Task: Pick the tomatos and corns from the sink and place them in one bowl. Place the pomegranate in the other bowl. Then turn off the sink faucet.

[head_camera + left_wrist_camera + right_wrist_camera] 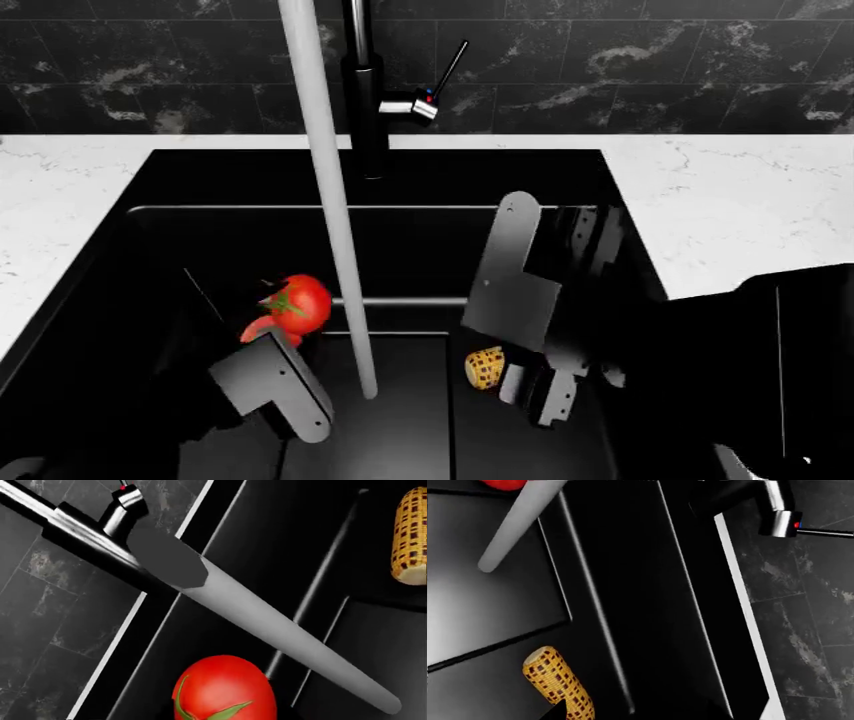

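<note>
a kitchen: black sink [160, 190], faucet [363, 90], white marble counter [727, 190], dark tiled wall [641, 65].

Tomato [302, 302] – red, in sink [400, 180]; corn [485, 367] – right.

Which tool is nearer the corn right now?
Right. The right tool sits directly beside the corn in the sink. The left tool is on the other side of the water stream, below the tomato.
</note>
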